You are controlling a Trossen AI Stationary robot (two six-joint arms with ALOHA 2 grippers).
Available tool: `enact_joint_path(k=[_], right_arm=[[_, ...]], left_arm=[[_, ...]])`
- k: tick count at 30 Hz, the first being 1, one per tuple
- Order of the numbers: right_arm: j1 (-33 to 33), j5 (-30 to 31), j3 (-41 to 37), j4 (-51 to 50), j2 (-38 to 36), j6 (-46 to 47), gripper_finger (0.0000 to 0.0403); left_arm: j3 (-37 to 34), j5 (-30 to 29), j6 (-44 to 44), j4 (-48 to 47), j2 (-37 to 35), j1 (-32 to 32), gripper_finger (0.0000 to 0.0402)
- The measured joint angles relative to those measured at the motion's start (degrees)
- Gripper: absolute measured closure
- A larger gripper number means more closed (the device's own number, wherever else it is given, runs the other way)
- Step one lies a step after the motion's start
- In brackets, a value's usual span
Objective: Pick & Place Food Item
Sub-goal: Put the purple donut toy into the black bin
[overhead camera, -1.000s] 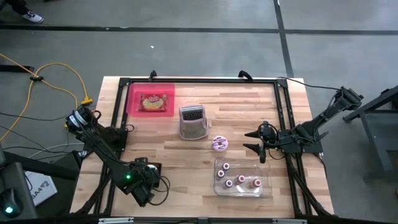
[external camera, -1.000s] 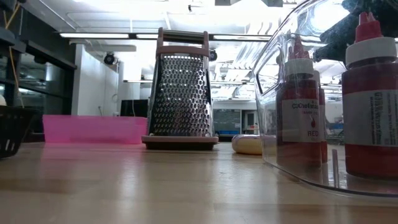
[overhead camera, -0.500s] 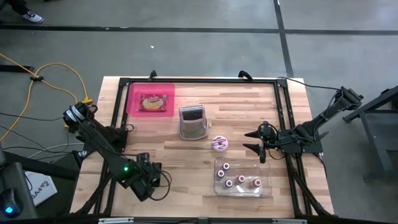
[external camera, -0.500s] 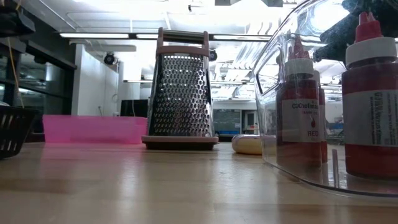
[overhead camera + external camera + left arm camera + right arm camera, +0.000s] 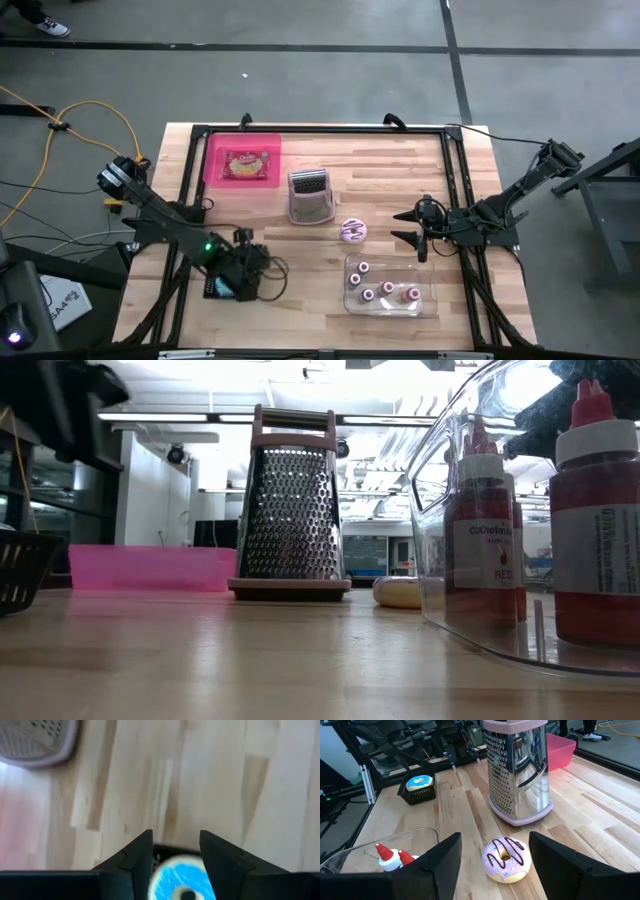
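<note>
Change: left arm has swung inward over the table's near-left part; right arm unmoved.
Left gripper (image 5: 175, 851): fingers parted, holding nothing, above blue-iced donut (image 5: 419, 782) in small black basket (image 5: 418, 793).
Right gripper (image 5: 494, 851): spread wide, empty, just short of pink-iced donut (image 5: 506, 858).

The wooden bench (image 5: 330, 190), built of pale butcher-block planks inside a black metal frame (image 5: 320, 129), stands on a grey concrete floor (image 5: 300, 80) crossed by dark seam lines. A yellow cable (image 5: 95, 110) loops over the floor on the bench's left side. Seen level across the bench, the room behind is lit by long bright ceiling lights (image 5: 170, 417), with a white wall (image 5: 150, 500) and dark glazed partitions (image 5: 40, 490) on the left.
</note>
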Motion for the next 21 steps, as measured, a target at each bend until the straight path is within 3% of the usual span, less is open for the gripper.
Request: enact_joint_path(k=[11,21], right_arm=[[-1.5,-0.7,0.0,0.0,0.0,0.1,0.0183],[-15.3,-14.4,0.1,1.9,0.0,-3.4,0.0183]], left_arm=[[0.0,0.1,8.8,9.3,-0.8,7.8,0.0247],[0.0,-4.1,16.7,19.3,-7.4,8.9,0.0247]])
